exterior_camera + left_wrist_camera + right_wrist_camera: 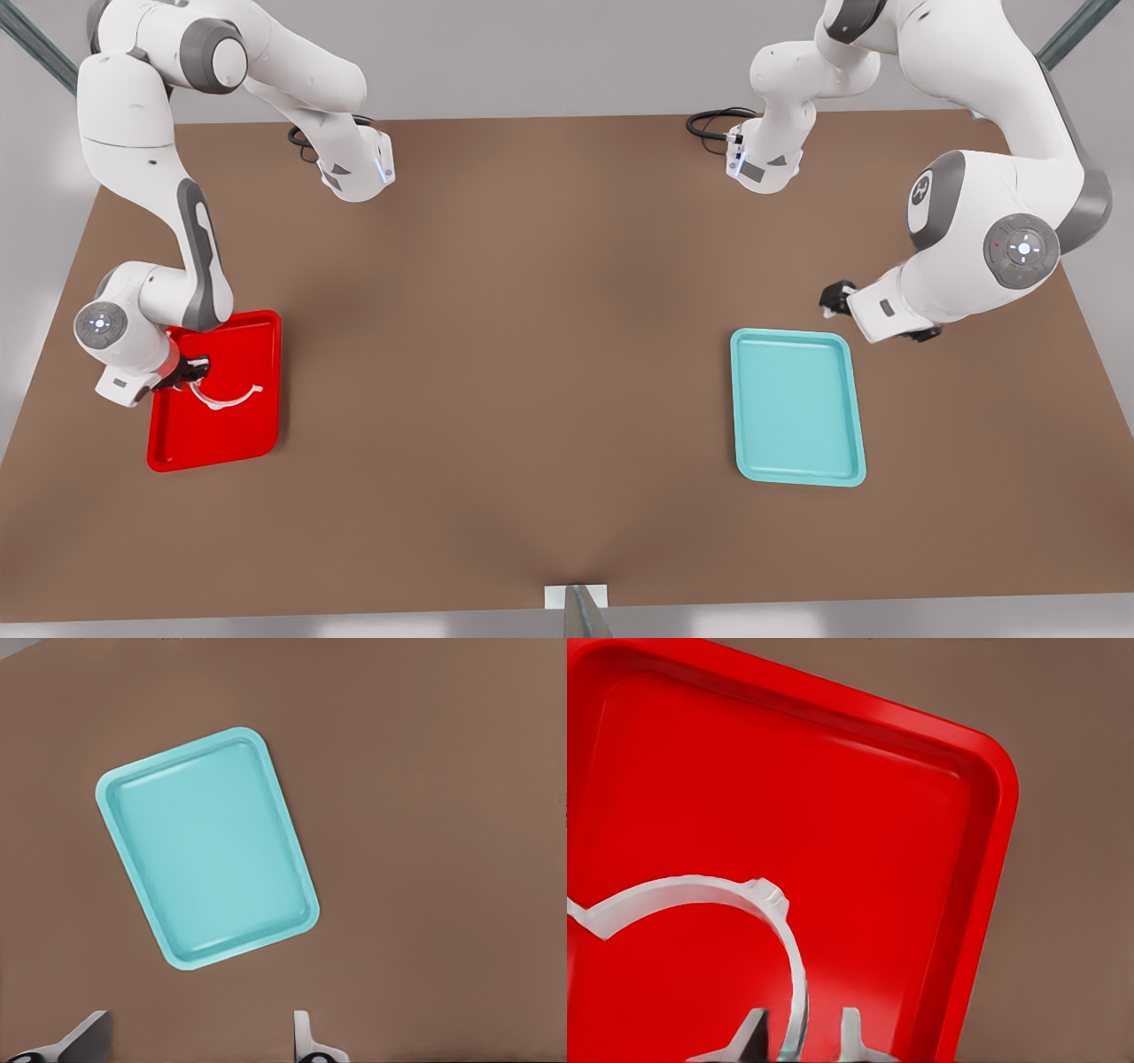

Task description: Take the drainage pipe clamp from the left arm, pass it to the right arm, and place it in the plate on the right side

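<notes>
The last step is in hand: the right tool [188, 370] is at one end of the white clamp [232, 398], fingers [850, 1033] partly open around the strap, low over the red plate [257, 337] at the front view's left. Whether the clamp already touches the plate floor I cannot tell. Next it should call for opening the fingers wider and lifting straight up. The left tool [834, 297] waits with its fingers wide apart above the tabletop [532, 354], near the teal tray [797, 474].
</notes>
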Tool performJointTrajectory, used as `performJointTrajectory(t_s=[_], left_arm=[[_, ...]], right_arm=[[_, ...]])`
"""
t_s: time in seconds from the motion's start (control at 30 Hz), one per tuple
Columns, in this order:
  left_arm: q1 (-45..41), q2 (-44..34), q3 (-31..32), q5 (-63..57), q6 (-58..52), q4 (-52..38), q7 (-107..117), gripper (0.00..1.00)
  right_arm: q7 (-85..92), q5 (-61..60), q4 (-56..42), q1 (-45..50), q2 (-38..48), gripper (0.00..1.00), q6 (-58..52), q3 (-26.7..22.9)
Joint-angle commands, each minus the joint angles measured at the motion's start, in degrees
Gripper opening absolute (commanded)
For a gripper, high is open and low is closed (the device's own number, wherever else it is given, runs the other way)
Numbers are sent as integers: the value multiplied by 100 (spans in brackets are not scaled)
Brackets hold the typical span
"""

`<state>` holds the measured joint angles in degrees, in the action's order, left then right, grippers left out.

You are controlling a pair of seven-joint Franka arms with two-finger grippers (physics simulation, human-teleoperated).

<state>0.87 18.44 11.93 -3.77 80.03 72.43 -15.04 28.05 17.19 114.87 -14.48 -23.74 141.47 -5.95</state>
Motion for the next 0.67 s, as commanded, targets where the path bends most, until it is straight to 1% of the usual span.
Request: performJointTrajectory(t_s=[0.0, 0.1, 0.2, 0.23, 0.27, 0.3, 0.33, 0.37, 0.4, 0.43, 0.47, 0.5, 0.53, 0.63], left_arm=[[1, -7, 3, -9, -14, -1, -2829, 100], [1, -7, 11, -9, -49, -1, -2829, 100], [1, -7, 3, -9, -93, -1, -2829, 100], [1, -7, 11, -9, -93, -1, -2829, 100], [1, -7, 11, -9, -93, -1, -2829, 100], [-16, -7, 11, -9, -93, -1, -2829, 100], [-16, -7, 11, -9, -93, -1, -2829, 100], [-16, -7, 11, -9, -93, -1, -2829, 100], [-16, -7, 11, -9, -93, -1, -2829, 100], [-16, -7, 11, -9, -93, -1, -2829, 100], [-25, -7, 11, -9, -93, -1, -2829, 100], [-16, -7, 11, -9, -93, -1, -2829, 100], [-16, -7, 11, -9, -93, -1, -2829, 100], [-8, -7, 11, -9, -93, -1, -2829, 100]], right_arm=[[1510, -180, -17, -2, 1, 100, 39, 15], [1519, -180, -227, 6, 63, 100, -267, 24], [957, -523, -1537, 454, -104, 100, -1929, 138], [659, -909, -2107, 849, -122, 100, -2579, 130], [80, -1067, -2634, 1218, -122, 100, -3167, 130], [-871, -1349, -3014, 1518, -122, 100, -3582, 138], [-1328, -1744, -3225, 1728, -122, 100, -3802, 138], [-1978, -1763, -3480, 2124, -104, 100, -4013, 130], [-2838, -1754, -3874, 2388, -86, 100, -4617, 130], [-3138, -1789, -3955, 2397, -43, 100, -4987, 138], [-3394, -1877, -3894, 2397, 352, 100, -5507, 112], [-3377, -1833, -3376, 2336, 1064, 100, -5613, 77], [-3193, -1780, -2953, 2213, 1601, 100, -5613, 68], [-3078, -1762, -2795, 2177, 1786, 100, -5639, 50]])
